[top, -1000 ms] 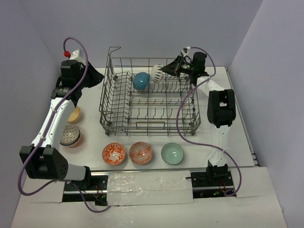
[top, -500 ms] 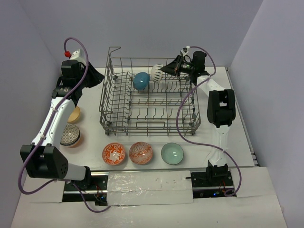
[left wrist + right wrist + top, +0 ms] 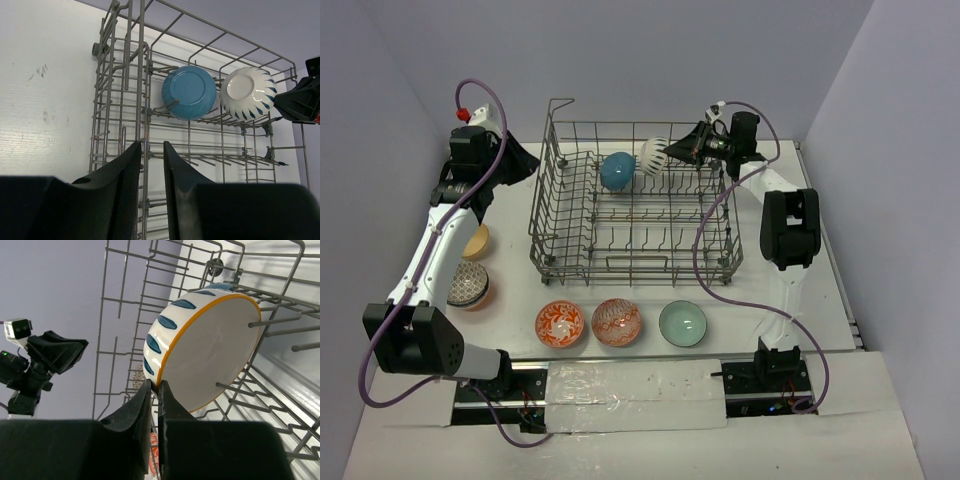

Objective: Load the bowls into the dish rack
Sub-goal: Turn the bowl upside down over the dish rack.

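A bowl (image 3: pixel 653 155) sits in the rack (image 3: pixel 552 258) at the right claw (image 3: pixel 668 152)'s tip, a second bowl (image 3: pixel 616 171) just beyond. A row of bowls (image 3: pixel 617 322) lies before the rack.

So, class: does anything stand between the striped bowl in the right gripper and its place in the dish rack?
Nothing visible does. The right gripper holds the striped bowl by its rim, already among the far tines of the dish rack; the blue bowl stands beside it, not in its path.

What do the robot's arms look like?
The left arm and right arm are white tubes with chunky black joints. A purple cable loops along each. The left gripper and right gripper are black, and a red knob sits by the left one.
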You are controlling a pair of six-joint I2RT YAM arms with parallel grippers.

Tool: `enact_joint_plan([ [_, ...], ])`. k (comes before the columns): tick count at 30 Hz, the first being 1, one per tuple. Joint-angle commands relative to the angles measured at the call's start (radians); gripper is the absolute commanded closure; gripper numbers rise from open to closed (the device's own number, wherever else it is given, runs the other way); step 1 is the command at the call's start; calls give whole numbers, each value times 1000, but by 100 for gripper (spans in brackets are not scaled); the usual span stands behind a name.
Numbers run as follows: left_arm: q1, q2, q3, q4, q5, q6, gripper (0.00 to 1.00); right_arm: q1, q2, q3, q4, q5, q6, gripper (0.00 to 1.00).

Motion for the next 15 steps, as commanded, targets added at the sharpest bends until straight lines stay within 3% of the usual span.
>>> enact_joint_plan([
  [1,6,-10,-6,40,26,-6,70,5,-17,-41,-167,33,-98,93],
  [11,6,-10,-5,38,31,-9,70,3,-25,-39,-249,51,-153,79],
  [15,6,-10,-3,35,30,-9,70,3,-26,-39,-269,59,-175,64],
])
